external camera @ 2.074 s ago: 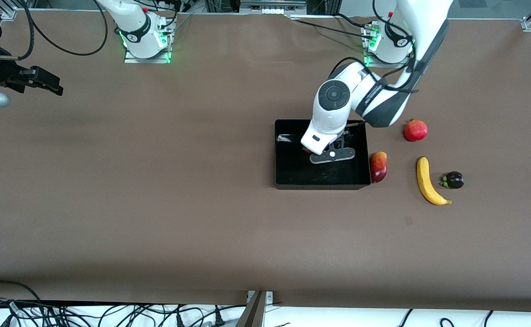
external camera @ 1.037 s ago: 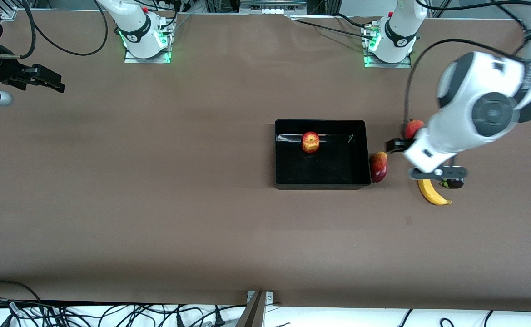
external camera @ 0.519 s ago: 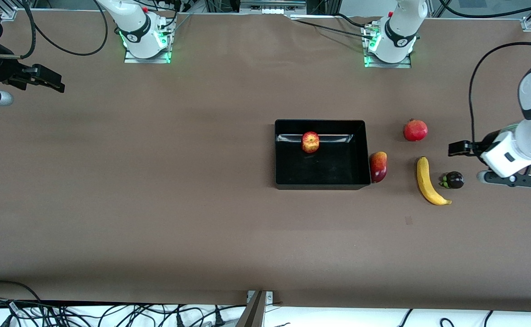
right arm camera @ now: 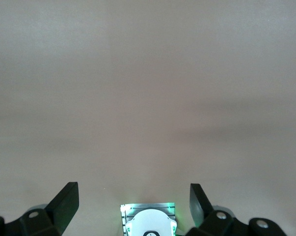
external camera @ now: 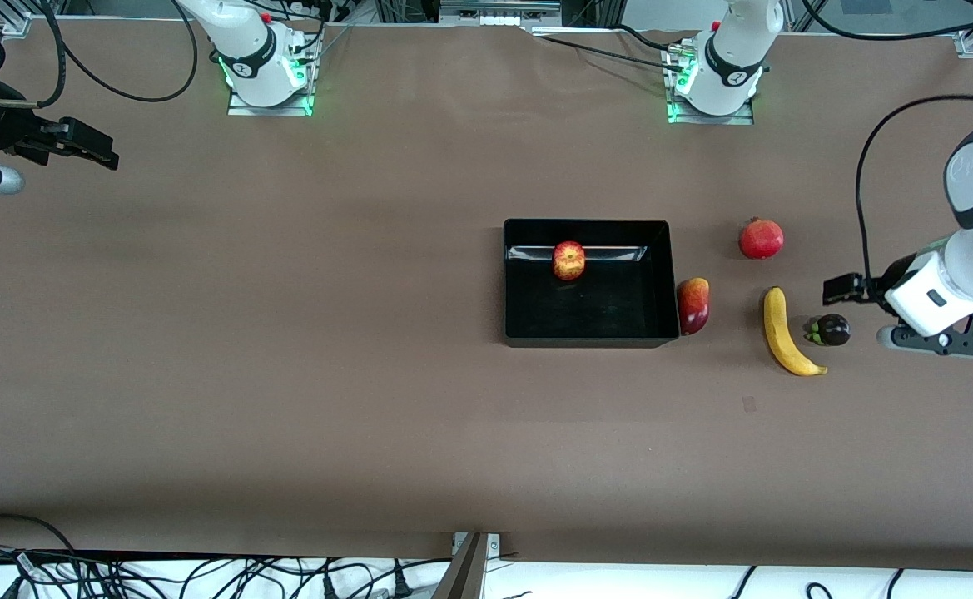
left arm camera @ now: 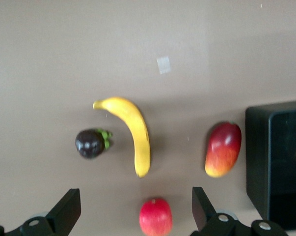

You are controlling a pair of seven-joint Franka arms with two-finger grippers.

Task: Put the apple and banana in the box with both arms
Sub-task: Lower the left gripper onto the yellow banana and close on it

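1 right gripper [external camera: 91,150] waits over the brown desk [external camera: 286,374] at its arm's end, fingers [right arm camera: 64,201] apart. Mottled red-yellow apple [external camera: 568,259] sits in the glossy black box [external camera: 519,333]. Long yellow banana [external camera: 781,333] lies on the desk toward the left arm's end. Left gripper [external camera: 842,288] hovers near it, fingers [left arm camera: 68,209] spread, empty.

Even overhead light, soft faint shadows, glare streak inside the box [external camera: 657,249], left wrist view slightly blurred

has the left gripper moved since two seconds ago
Yes. The left gripper was above the box then; now it hangs open past the banana, toward the left arm's end of the table.
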